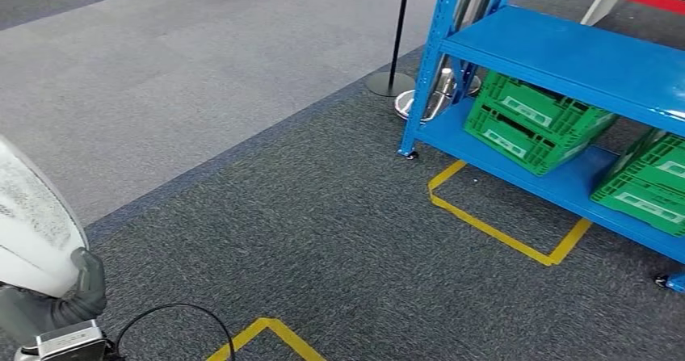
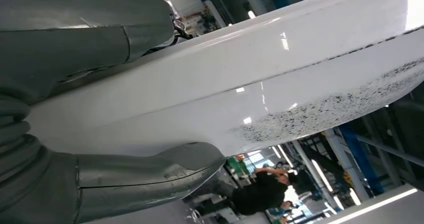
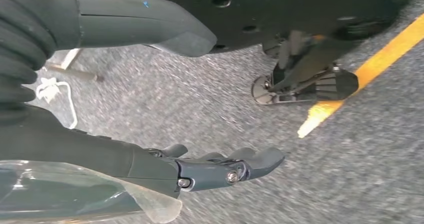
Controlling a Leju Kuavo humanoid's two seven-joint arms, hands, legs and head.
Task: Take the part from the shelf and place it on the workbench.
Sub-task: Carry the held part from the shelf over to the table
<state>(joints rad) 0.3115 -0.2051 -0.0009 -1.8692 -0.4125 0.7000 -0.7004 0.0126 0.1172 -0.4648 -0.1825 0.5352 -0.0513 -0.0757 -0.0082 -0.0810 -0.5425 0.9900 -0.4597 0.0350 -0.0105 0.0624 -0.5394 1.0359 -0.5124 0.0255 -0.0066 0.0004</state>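
My left hand (image 1: 77, 292) grips a large white glossy part (image 1: 32, 220) with black speckles at the lower left of the head view. In the left wrist view the part (image 2: 260, 78) lies between the thumb (image 2: 150, 171) and the fingers (image 2: 85, 28). My right hand (image 3: 150, 98) hangs over the carpet with its thumb and fingers apart and nothing between them. The blue shelf (image 1: 565, 62) stands at the upper right of the head view.
Two stacks of green crates (image 1: 533, 123) (image 1: 646, 179) sit on the shelf's lowest board. Yellow tape (image 1: 501, 228) marks a box on the dark carpet before the shelf, and more tape (image 1: 266, 337) lies near me. A barrier post (image 1: 392, 70) stands by the shelf's corner. A person (image 2: 260, 189) stands in the background.
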